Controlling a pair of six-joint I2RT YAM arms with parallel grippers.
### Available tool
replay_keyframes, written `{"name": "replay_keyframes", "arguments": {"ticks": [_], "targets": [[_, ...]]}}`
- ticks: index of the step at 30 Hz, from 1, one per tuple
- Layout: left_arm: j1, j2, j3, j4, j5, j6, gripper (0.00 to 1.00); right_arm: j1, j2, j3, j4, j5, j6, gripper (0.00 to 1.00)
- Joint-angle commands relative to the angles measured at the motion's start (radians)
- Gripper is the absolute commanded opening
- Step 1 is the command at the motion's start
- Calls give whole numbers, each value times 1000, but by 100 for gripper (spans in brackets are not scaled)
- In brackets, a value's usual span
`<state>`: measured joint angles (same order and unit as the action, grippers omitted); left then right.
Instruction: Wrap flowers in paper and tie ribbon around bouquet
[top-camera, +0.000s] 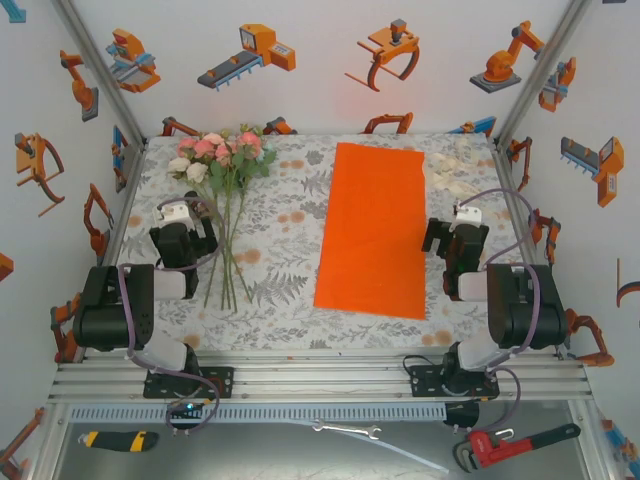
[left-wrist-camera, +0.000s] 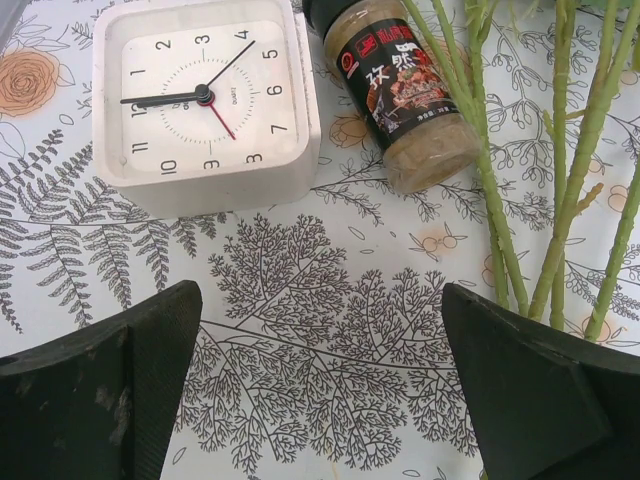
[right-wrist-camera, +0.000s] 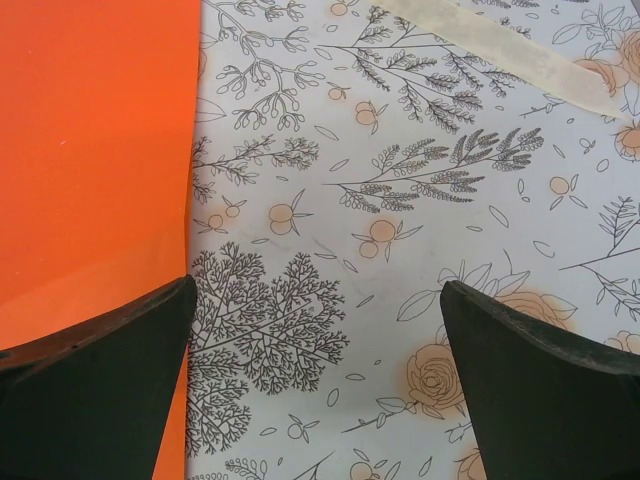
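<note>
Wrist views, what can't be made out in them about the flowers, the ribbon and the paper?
Flowers: left wrist view, blooms cut off by the top edge; stem ends behind the left gripper's finger.
Ribbon: right wrist view, runs off the top edge, so its length is unseen.
Paper: right wrist view, cut off by the left and top edges; near part behind the right gripper's finger.

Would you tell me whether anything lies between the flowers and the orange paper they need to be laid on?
Nothing visible does: only bare tablecloth separates the flowers from the orange paper. The white clock and spice jar lie on the stems' other side.
</note>
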<state>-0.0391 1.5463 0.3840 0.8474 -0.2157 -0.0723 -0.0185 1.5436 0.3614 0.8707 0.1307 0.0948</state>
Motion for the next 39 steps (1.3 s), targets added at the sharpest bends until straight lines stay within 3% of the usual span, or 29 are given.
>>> {"name": "replay_keyframes", "arguments": {"ticks": [1, 21, 27, 31, 34, 37, 39], "targets": [[-5, -4, 8, 19, 7, 8, 97, -6, 0, 11, 25, 12, -6, 99], [-5, -4, 8, 19, 7, 9, 97, -6, -2, 10, 25, 10, -7, 99], [-5, -22, -1, 30, 33, 18, 97, -6, -142, -7, -49, 77, 15, 99], [-10, -220, 15, -174, -69, -16, 97, -6, -422, 63, -411, 188, 119, 99], [-12, -431, 95, -467, -115, -119, 97, -6, -575, 199, -785, 138, 244, 99], [-18, -544, 240, -751, -27, -275, 97, -6, -615, 332, -1058, -15, 340, 98], [-30, -542, 346, -864, 132, -366, 97, -6, -588, 428, -1194, -156, 352, 96]]}}
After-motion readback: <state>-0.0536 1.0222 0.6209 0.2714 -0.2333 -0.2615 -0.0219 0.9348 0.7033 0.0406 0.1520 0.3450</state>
